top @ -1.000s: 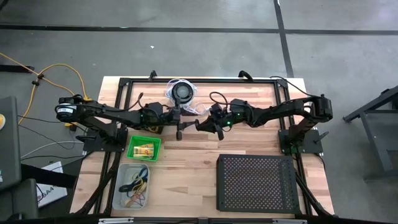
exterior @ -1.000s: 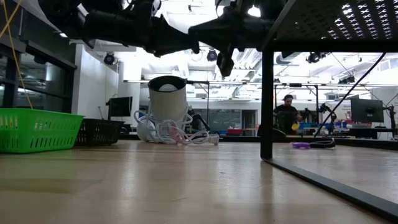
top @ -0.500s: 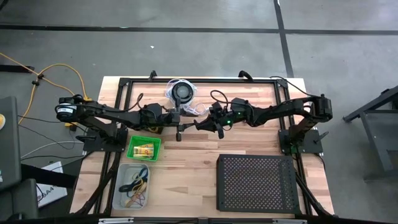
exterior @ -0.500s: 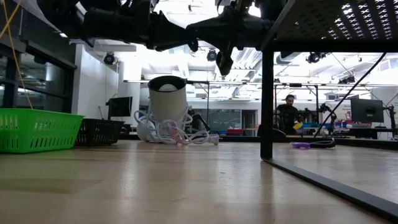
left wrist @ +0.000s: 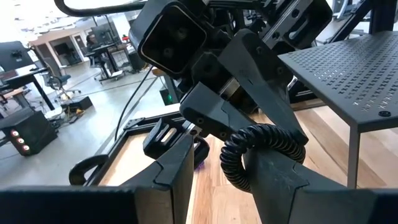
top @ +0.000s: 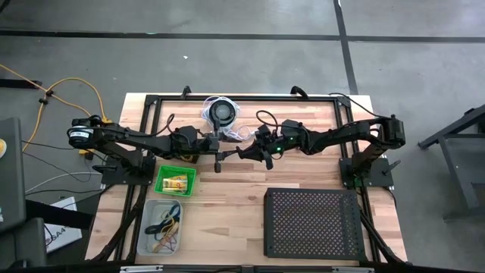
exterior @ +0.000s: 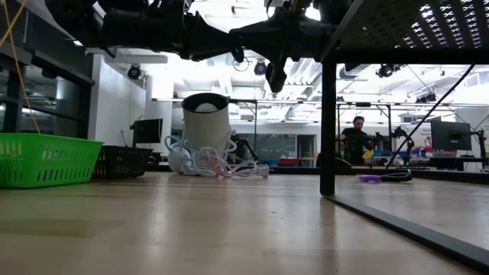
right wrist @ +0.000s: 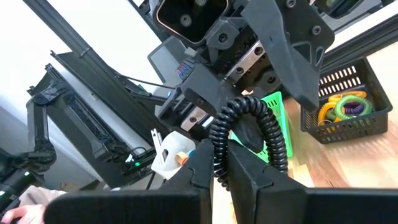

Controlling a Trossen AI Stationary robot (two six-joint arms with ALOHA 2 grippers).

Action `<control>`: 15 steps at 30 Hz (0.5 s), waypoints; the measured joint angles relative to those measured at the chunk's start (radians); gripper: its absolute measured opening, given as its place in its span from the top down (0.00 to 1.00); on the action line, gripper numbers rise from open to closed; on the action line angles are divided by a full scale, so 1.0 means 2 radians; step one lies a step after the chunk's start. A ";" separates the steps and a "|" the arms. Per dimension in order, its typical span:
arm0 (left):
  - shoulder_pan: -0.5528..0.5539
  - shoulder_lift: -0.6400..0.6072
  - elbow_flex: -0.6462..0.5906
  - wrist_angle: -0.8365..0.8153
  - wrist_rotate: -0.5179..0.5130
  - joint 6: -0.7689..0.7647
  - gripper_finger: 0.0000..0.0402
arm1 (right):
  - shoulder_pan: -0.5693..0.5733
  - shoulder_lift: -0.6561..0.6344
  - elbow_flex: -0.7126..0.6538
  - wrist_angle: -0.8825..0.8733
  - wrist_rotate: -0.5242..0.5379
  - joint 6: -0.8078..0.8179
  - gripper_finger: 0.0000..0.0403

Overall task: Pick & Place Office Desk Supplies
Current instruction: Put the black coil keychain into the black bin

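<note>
Black coiled cord (left wrist: 261, 146), a short glossy spring of tight round turns bent into an arc, hung in the air above the middle of the table (top: 227, 193), between the two arms where they met nose to nose. In the right wrist view the same coil (right wrist: 249, 124) curved up out of the right gripper (right wrist: 221, 155), whose fingers stood almost together and pinched one end of it. The left gripper (left wrist: 224, 149) faced it from the other side with its fingers apart. The coil lay in the gap and against one finger (left wrist: 273, 180), with open space on the other side, so it was not clamped there.

From above, both grippers sat just in front of the round black disc with white cord (top: 220, 112). The coil itself was too small to pick out there.

Other supplies lay sorted near the left arm's side. Yellow packets (top: 176, 183) were in the green basket (top: 162, 174). Thin cables, dark, yellow and red, were in the clear bin (top: 151, 208) just below it. A dark basket (right wrist: 367, 121) held yellow, green, purple and orange rings (right wrist: 342, 106). The black perforated tray (top: 312, 224) stood on the right.
</note>
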 joint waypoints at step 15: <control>0.000 0.000 0.000 -0.003 0.000 -0.008 0.85 | 0.000 0.000 0.000 -0.001 0.000 -0.002 0.95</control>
